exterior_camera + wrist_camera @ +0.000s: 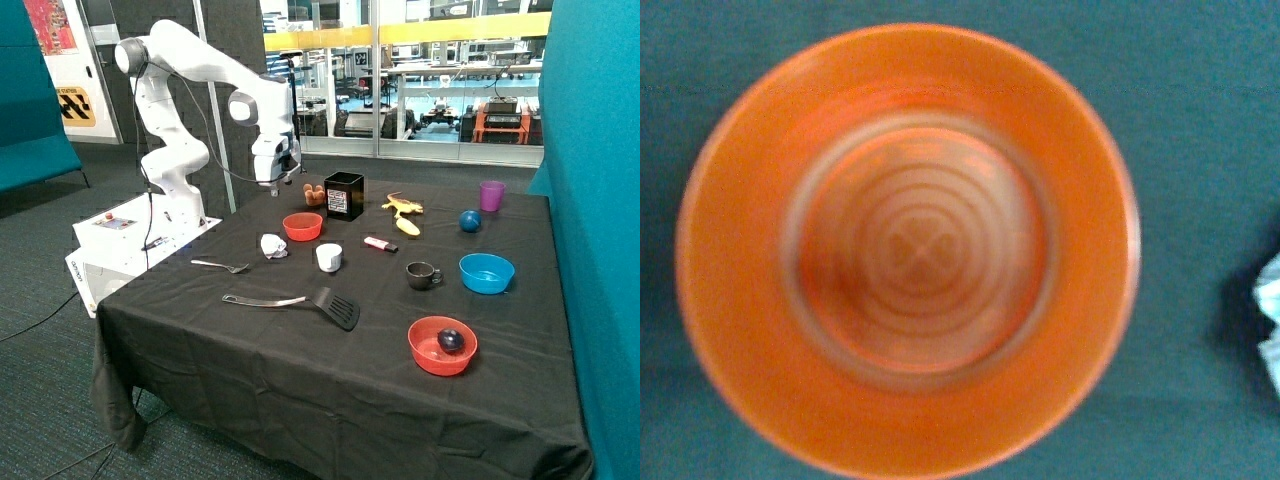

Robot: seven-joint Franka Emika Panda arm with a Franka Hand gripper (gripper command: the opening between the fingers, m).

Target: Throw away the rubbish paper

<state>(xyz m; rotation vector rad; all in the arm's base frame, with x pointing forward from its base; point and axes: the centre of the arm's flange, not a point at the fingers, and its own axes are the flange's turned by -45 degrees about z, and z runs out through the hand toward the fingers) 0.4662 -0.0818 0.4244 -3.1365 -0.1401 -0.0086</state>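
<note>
Black-clothed desk | we see gripper (272, 183) above red bowl (302, 226), fingers' state untellable | paper (272, 245) beside bowl: light, soft; pinch its middle

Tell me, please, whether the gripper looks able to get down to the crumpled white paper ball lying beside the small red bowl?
Probably yes. The gripper hangs above the small red bowl, and the crumpled white paper ball lies uncovered on the black tablecloth next to it. The silver fork lies clear of the ball.
</note>
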